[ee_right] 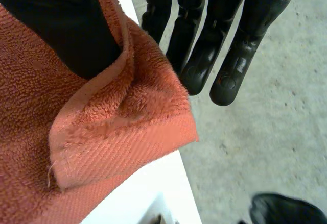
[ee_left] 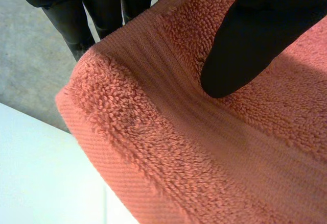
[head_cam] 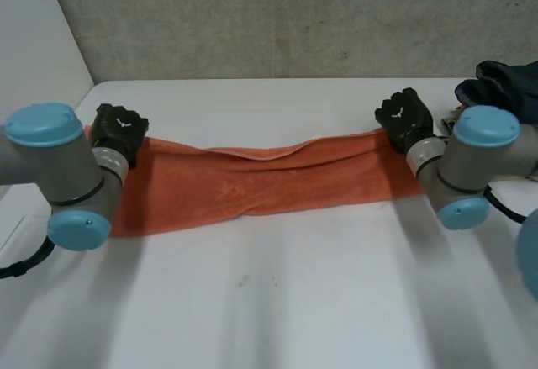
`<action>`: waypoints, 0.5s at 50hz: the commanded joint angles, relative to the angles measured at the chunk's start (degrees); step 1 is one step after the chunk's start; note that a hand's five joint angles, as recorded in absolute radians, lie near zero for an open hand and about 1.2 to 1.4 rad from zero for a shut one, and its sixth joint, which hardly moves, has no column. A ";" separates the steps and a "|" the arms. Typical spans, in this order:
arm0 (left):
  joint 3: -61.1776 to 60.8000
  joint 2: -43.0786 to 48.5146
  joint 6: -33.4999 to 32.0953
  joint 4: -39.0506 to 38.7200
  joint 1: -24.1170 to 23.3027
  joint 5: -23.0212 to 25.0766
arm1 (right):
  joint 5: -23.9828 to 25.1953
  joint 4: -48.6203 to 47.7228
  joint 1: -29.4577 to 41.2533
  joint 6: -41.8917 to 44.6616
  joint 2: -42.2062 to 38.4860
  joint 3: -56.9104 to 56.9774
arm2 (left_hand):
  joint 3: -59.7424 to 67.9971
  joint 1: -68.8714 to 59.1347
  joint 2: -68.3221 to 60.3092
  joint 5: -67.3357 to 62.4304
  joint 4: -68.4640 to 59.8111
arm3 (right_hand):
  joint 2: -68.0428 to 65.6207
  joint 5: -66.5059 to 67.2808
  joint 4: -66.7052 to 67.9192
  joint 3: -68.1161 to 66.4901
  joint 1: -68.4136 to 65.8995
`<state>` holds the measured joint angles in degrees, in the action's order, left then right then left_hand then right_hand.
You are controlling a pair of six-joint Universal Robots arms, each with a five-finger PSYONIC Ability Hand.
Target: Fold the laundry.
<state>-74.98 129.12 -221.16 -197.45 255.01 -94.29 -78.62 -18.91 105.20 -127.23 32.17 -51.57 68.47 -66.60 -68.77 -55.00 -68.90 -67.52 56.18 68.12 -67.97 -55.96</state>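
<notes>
In the head view, an orange towel [head_cam: 252,180] lay stretched in a long band across the white surface [head_cam: 277,302]. The left hand [head_cam: 118,129] sat at its far left corner and the right hand [head_cam: 405,117] at its far right corner. A dark cloth [head_cam: 504,87] was bunched at the surface's far right, behind the right arm.

In the left wrist view, the thumb [ee_left: 245,45] pressed onto the terry pile near the hem while the fingers [ee_left: 71,15] ran beneath it, pinching the towel.

In the right wrist view, the thumb [ee_right: 56,25] lay on top and straight fingers [ee_right: 204,45] reached out past the curled corner, above the grey floor [ee_right: 265,112].
</notes>
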 commanded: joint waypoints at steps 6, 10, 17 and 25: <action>4.14 4.91 -0.33 -8.63 -2.76 0.07 | -4.95 -3.68 0.18 -1.26 -2.91 3.85 | -52.85 50.98 53.15 49.38 53.28 | 57.52 -56.18 -58.12 57.97 45.96; 4.14 4.04 -0.32 -11.81 -3.20 -0.54 | -6.54 -2.98 0.09 -5.72 1.21 1.75 | -57.08 55.21 57.38 53.61 57.51 | 57.52 -56.18 -58.12 57.97 45.96; 1.07 -1.06 0.03 -11.64 -2.94 -0.54 | -5.23 6.57 -0.35 -16.45 15.26 -7.91 | -56.07 54.20 56.37 52.60 56.50 | 57.52 -56.18 -58.12 57.97 45.96; -8.94 -9.76 0.47 -11.11 -2.15 -0.19 | 0.13 18.72 -2.88 -18.58 22.94 -16.62 | -56.07 54.20 56.37 52.60 56.50 | 51.23 -49.90 -51.83 51.68 39.67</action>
<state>-77.13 125.13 -221.00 -209.14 252.34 -94.71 -82.28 -9.05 104.67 -144.33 49.74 -61.86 13.10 -12.34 -12.86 -2.78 -12.61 -12.54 3.81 13.30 -12.02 -11.55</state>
